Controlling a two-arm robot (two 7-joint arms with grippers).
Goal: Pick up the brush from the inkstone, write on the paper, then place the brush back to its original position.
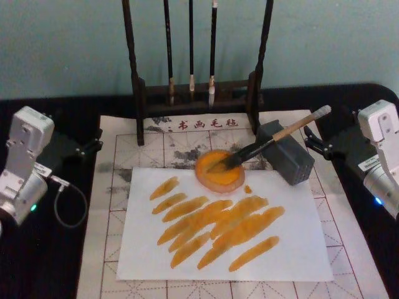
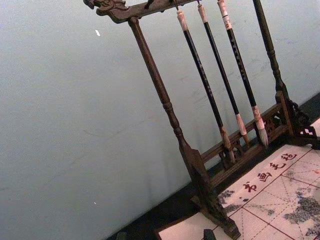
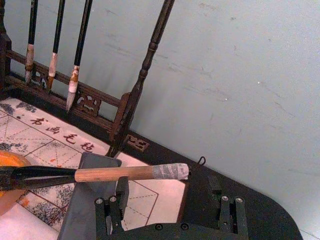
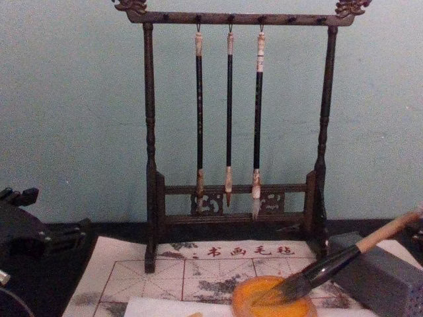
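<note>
Closest to your right wrist camera, the right gripper (image 3: 167,195) has its fingers (image 3: 121,192) spread apart and holding nothing. Just ahead of those fingers, across the gap between them, lies the taped end of the brush (image 3: 115,173). It looks near them but not touching. From there the wooden handle runs away from the fingers over a grey block (image 1: 290,156), which props it up. The dark bristles rest down in the orange inkstone (image 1: 212,180), well beyond the fingertips. Farther again from the fingers, the paper (image 1: 293,243) lies on a gridded mat (image 1: 124,146) and carries a fan of orange strokes. From that I judge the writing done and the brush back at rest.

Your left gripper (image 1: 95,142) is parked over the black worktop (image 1: 62,268) on the far side of the mat, well apart from everything. It is released, not clenched.

Watch the handle. It is round and only propped, so if you swing the fingers sideways as you pull away, they could clip the taped end. That would lever the wet bristles out of the inkstone onto the paper. Nudge the block and the brush may roll off. If you grip again, taking it at the very end would likely leave the heavy tip sagging and dripping.
</note>
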